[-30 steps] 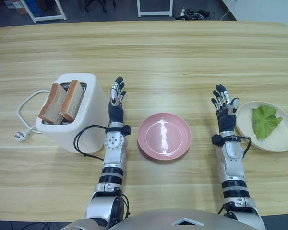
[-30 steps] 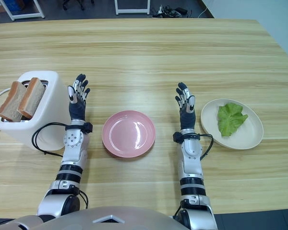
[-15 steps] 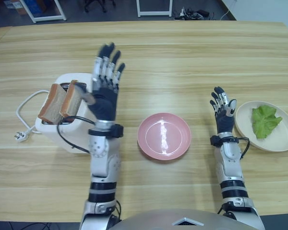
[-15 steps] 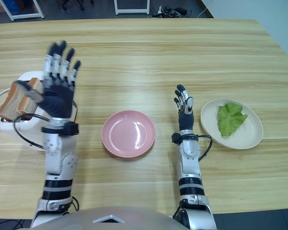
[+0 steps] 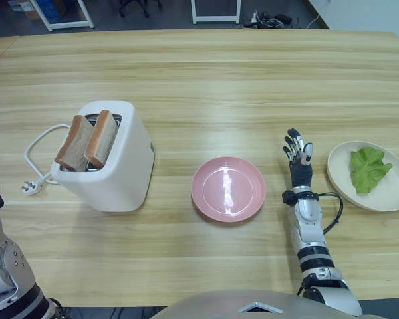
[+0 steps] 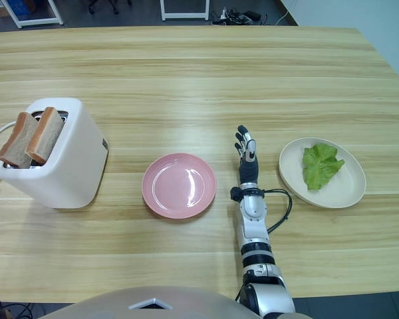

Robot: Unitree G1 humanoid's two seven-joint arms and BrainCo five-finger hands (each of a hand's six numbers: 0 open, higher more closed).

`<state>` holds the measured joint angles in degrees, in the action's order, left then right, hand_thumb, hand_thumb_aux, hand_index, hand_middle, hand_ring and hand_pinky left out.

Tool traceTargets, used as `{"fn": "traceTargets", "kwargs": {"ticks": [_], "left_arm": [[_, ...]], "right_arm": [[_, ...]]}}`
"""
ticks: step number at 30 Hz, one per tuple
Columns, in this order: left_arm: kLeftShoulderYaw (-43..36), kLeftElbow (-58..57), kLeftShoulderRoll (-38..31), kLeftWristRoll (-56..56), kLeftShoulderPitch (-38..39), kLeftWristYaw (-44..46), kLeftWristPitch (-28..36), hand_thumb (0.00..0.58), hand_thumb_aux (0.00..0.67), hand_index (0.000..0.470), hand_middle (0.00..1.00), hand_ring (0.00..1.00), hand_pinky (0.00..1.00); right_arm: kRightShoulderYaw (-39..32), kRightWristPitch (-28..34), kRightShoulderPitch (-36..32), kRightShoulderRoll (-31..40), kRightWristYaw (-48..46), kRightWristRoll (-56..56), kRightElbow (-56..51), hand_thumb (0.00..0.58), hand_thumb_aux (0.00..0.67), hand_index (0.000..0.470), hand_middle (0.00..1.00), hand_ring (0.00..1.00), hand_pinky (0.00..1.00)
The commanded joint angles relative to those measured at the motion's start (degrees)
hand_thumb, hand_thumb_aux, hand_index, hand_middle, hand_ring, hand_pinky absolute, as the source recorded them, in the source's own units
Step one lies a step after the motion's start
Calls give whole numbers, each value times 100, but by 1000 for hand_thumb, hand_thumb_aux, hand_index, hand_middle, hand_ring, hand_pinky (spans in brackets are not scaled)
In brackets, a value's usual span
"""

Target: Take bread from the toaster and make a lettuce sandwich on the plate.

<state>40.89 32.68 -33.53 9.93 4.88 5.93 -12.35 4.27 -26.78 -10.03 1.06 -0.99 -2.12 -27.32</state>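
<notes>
**Bread in the toaster, lettuce on its plate, right hand open**

A white toaster (image 5: pixel 116 166) stands on the left part of the wooden table (image 5: pixel 219 73). 2 slices of bread stick up out of the slots in its top. They sit side by side and both tilt a little. One is the left slice (image 5: pixel 75 143) and the other is the right slice (image 5: pixel 101 137). A white cord (image 5: pixel 34 147) curls out from the toaster's left side. It ends in a plug (image 5: pixel 29 188) that lies flat on the table.

The pink plate (image 5: pixel 227 162) sits in the middle, to the right of the toaster and apart from it.

The right hand (image 5: pixel 298 158) is just to the right of the pink plate. It is between that plate and the cream plate (image 5: pixel 339 181). Its fingers are straight and close together, and they point away from the robot. The hand has hold of nothing. It does not rest on the table but floats above it. A black cable (image 5: pixel 334 211) makes a loop beside the wrist.

The cream plate sits near the right edge of the table. 1 green, crinkly lettuce leaf (image 5: pixel 369 168) lies on it, near its middle.
</notes>
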Motion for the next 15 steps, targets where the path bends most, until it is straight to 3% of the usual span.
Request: {"fn": "traceTargets", "kwargs": {"ticks": [1,7,15], "left_arm": [[-897,-1575,-496,-3080,446,-537,571,0,0,0,0,0,0],[-1294,-2255,-492,-4073,574,-781,785,0,0,0,0,0,0],[-1304,-2265,-614,-4132,928,-365,1055,0,0,0,0,0,0]], "right_arm": [[-60,26,-129,-1,26,113,-151,0,0,0,0,0,0],[-31,58,-19,90,13,83,-17,0,0,0,0,0,0],[-63,131,4,91,27,81,63,0,0,0,0,0,0]]}}
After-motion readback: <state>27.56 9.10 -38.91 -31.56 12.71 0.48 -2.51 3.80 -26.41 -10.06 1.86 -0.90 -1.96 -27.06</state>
